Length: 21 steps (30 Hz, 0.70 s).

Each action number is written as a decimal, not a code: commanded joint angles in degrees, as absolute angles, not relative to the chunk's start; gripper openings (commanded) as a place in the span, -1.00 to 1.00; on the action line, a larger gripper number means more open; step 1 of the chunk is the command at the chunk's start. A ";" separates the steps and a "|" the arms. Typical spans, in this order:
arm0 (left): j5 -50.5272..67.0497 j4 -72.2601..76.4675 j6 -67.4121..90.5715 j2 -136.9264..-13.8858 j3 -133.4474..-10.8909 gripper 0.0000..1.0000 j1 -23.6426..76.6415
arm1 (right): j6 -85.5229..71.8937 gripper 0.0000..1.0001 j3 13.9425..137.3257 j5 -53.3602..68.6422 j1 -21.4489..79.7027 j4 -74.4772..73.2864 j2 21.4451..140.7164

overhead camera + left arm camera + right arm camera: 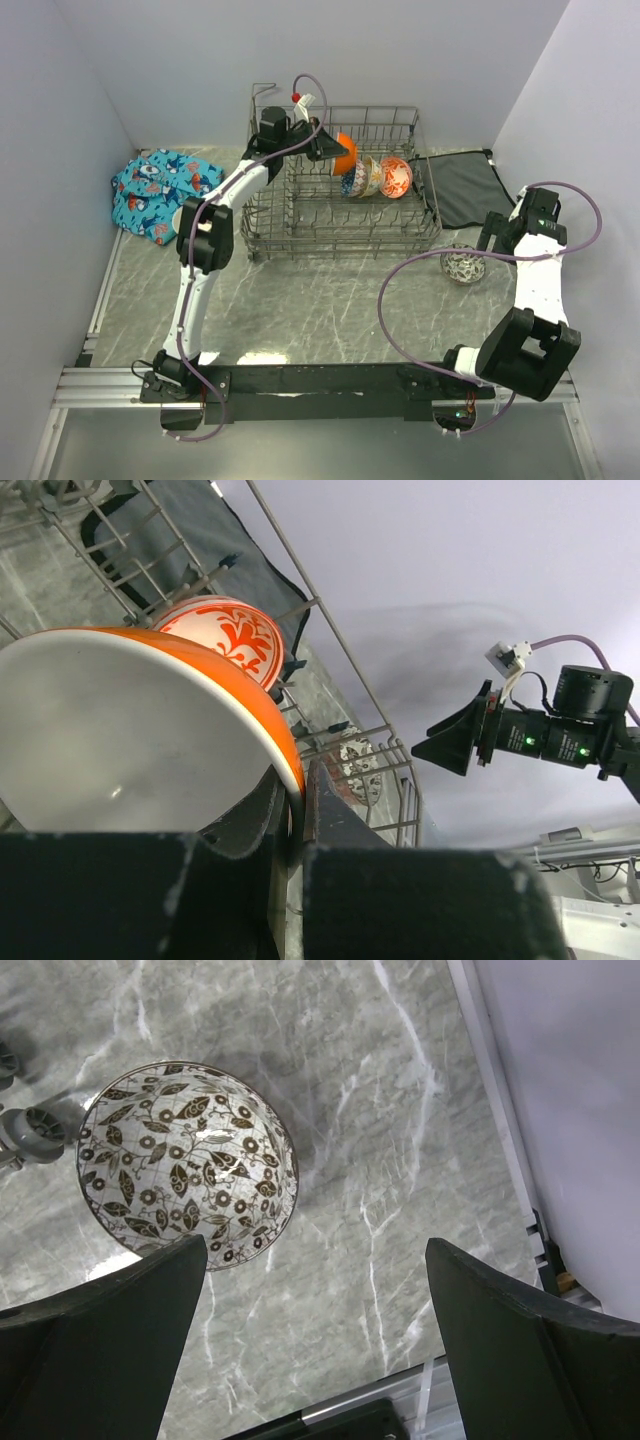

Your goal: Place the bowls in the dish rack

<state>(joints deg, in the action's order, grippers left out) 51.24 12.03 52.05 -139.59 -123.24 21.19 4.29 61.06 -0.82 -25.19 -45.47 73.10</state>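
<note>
Noted left gripper [295, 805] clenched on rim of orange bowl [130, 730], held tilted over far side of dish rack [340, 240], just beside three patterned bowls [375, 177] standing on edge inside. Found right gripper [315, 1260] released, jaws wide, hovering above black-and-white bowl [185, 1175] on marble table [330, 300], right of rack.

orange bowl [344, 153] is tilting over the grey wire dish rack [340, 236]; three patterned bowls [372, 178] are standing inside, black-and-white bowl [463, 265] is sitting upright outside.
</note>
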 commanded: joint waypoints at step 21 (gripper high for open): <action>48.96 6.86 47.82 -136.84 -120.32 -0.98 18.90 | 5.36 0.96 64.60 -2.02 -26.01 -43.77 75.41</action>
